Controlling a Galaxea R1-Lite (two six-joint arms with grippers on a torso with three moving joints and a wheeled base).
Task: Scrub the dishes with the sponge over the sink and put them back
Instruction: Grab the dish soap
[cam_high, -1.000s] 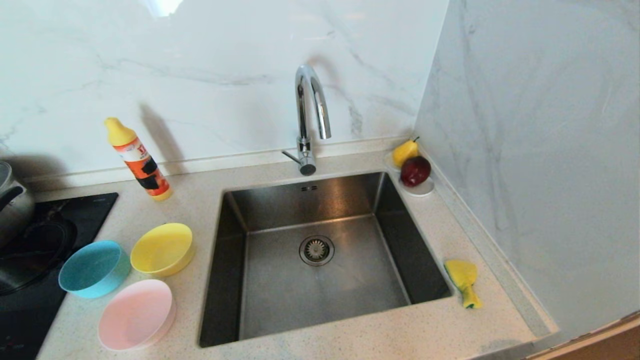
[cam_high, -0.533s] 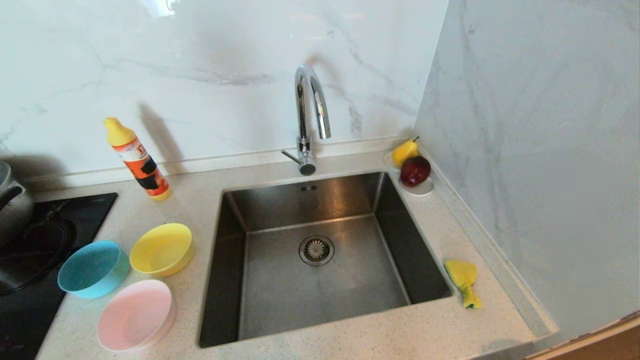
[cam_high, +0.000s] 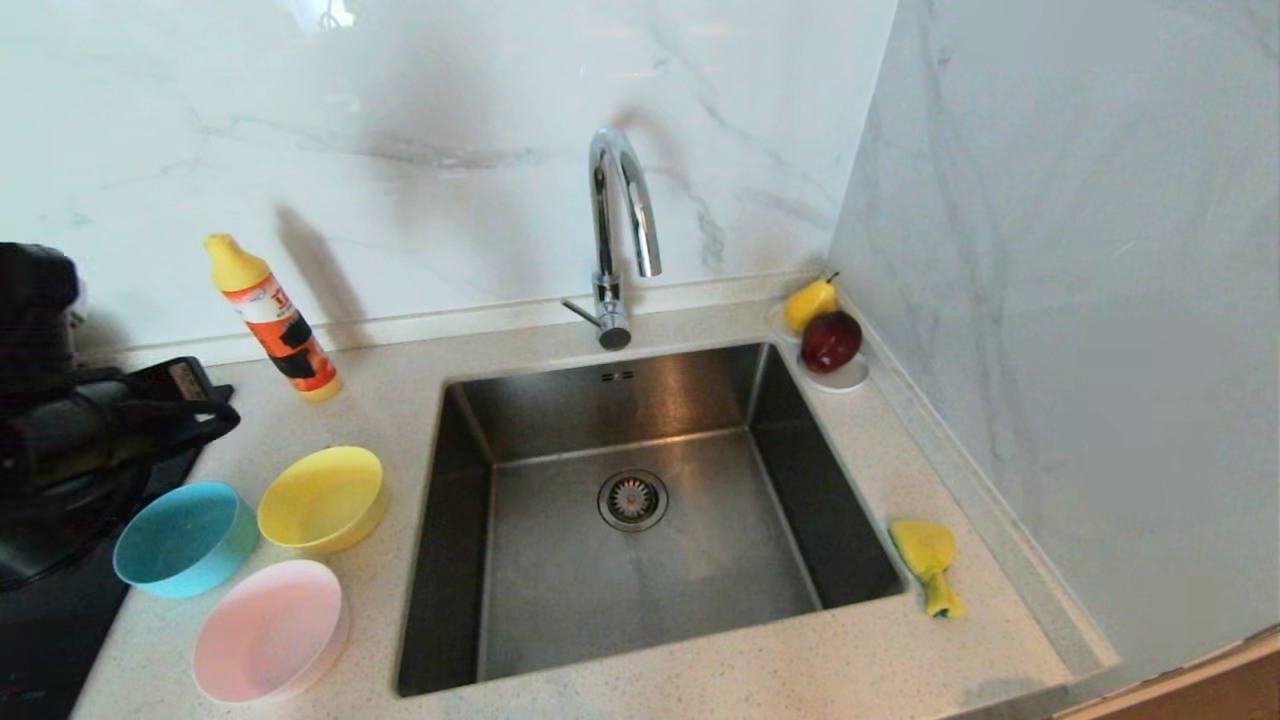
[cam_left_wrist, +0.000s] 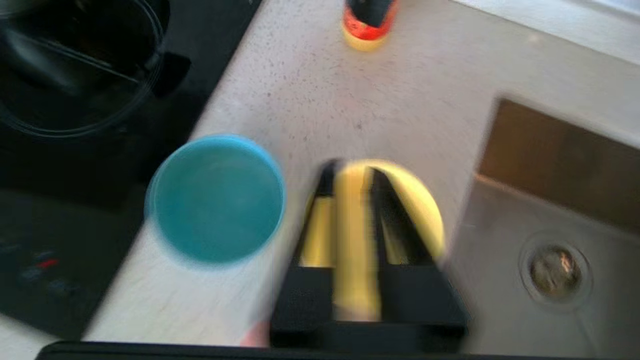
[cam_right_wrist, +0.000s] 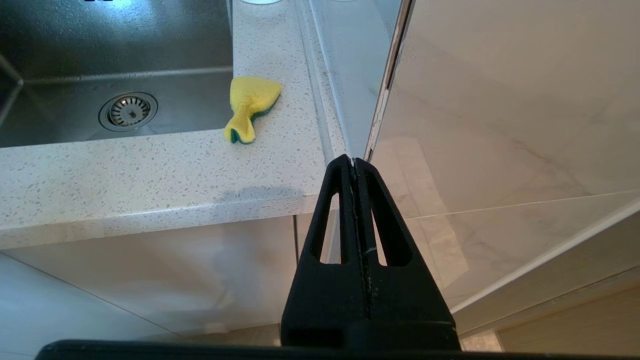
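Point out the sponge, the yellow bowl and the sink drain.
sponge (cam_high: 925, 548): head view, its broad yellow end.
yellow bowl (cam_high: 320, 496): head view, inside of the bowl.
sink drain (cam_high: 632, 499): head view, centre of the strainer.

The left arm reaches in from the robot's left side, its dark wrist and housing raised. The left gripper (cam_left_wrist: 352, 172) points down and forward, its two black fingers (cam_left_wrist: 387, 210) parted by a narrow gap and holding nothing. The right arm hangs parked low, and the right gripper (cam_right_wrist: 354, 162) has its fingers (cam_right_wrist: 335, 210) pressed flat together, empty.
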